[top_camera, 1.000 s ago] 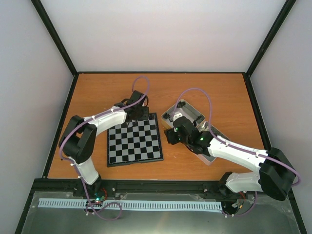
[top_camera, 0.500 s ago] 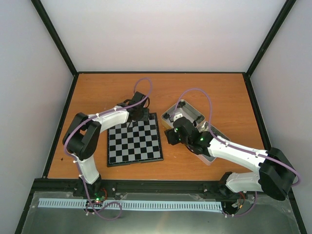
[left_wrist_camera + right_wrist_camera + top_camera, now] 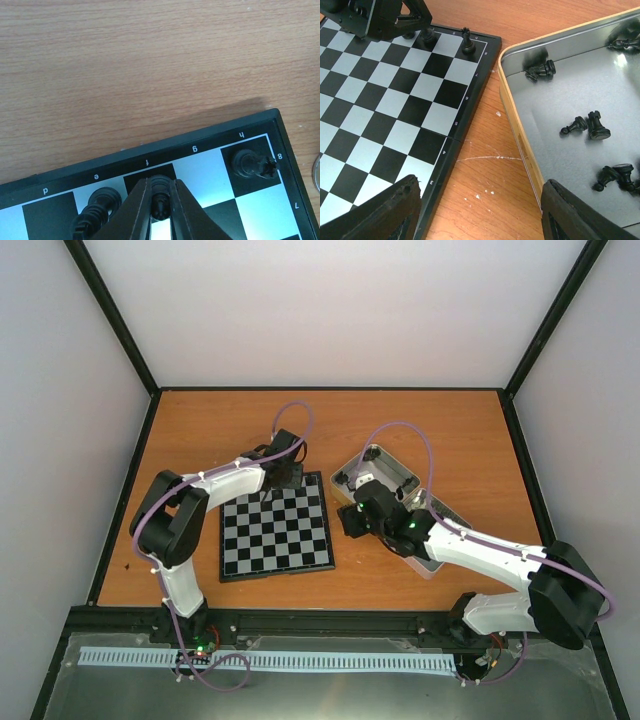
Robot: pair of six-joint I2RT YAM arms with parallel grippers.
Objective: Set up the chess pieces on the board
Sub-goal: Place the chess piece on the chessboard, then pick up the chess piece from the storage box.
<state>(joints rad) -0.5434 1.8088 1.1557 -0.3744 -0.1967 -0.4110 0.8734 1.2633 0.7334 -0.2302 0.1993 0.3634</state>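
**A:** Top view first. Where are we in the job?

**B:** Our left gripper (image 3: 283, 481) reaches over the far edge of the board (image 3: 275, 532). Our right gripper (image 3: 352, 522) hangs between the board and the tin (image 3: 398, 478). The chessmen are too small to read from up there.

**A:** And the left wrist view?

**B:** There the jaws are pinched together on a black piece (image 3: 160, 204) over the dark f square of the back row. It may be a bishop, though from straight above we can't be sure, nor whether its base touches the square. A second piece (image 3: 101, 206) stands next door on e, and a corner piece (image 3: 251, 164) is on h.

**A:** So we're mid-placement on the back row.

**B:** That's our reading. Next we need to let go without tipping it, then lift straight up, because the e neighbour is close to our left finger.

**A:** Right wrist view?

**B:** Our right fingers (image 3: 387, 212) stand wide apart with nothing between them, over the bare wood beside the board's edge. The tin's floor holds loose pieces (image 3: 590, 125), most lying on their sides.

**A:** So most of the set is not yet placed.

**B:** Yes. We'd send the right gripper into the tin next. A toppled piece needs a careful pinch across its body.
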